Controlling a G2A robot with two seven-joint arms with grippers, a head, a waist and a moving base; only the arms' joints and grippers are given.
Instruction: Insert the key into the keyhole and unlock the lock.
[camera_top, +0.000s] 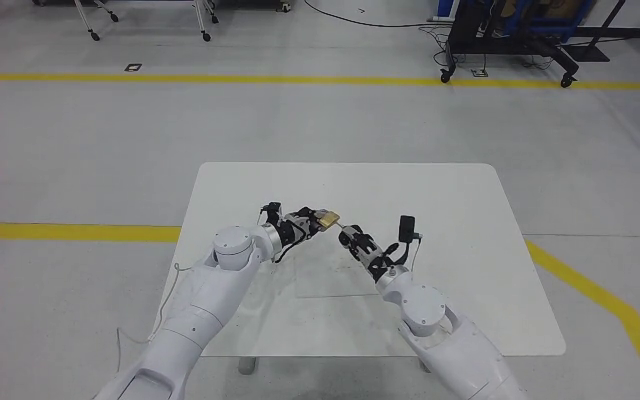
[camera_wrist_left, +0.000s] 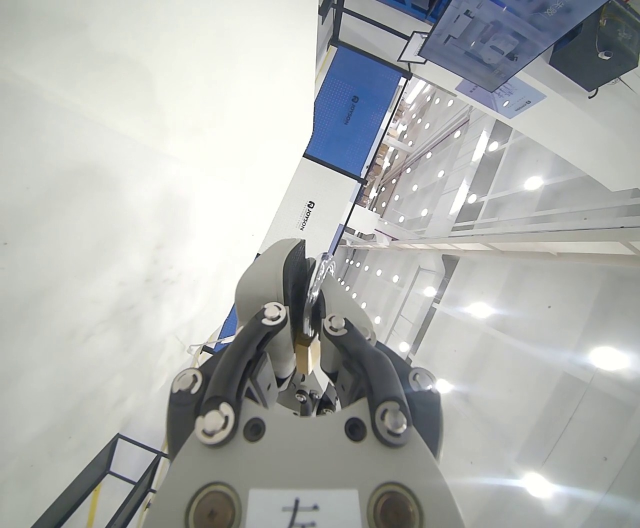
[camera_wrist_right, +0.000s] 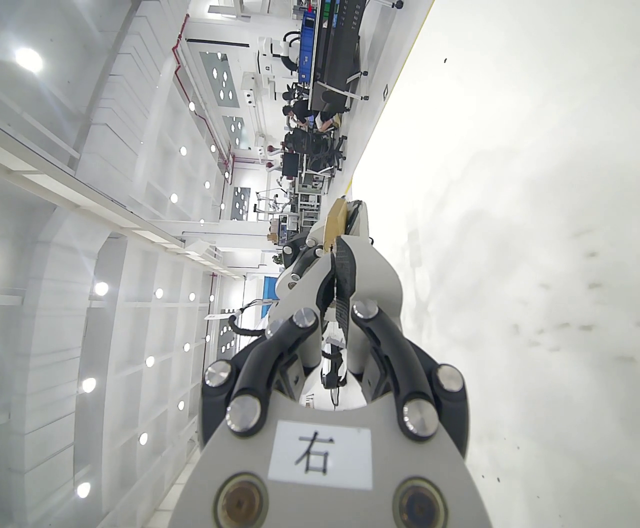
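Roughly mid-frame over white rectangular table, left gripper clamps silver-shackled brass padlock. Pinched together, right gripper sits just beside.

Lock is brass-yellow, with a shiny silver shackle. The left gripper and right gripper match: pale grey shells, black ribbed pads, black links, silver bolt heads. The table is plain white. The floor is light grey, with yellow stripes painted across it.
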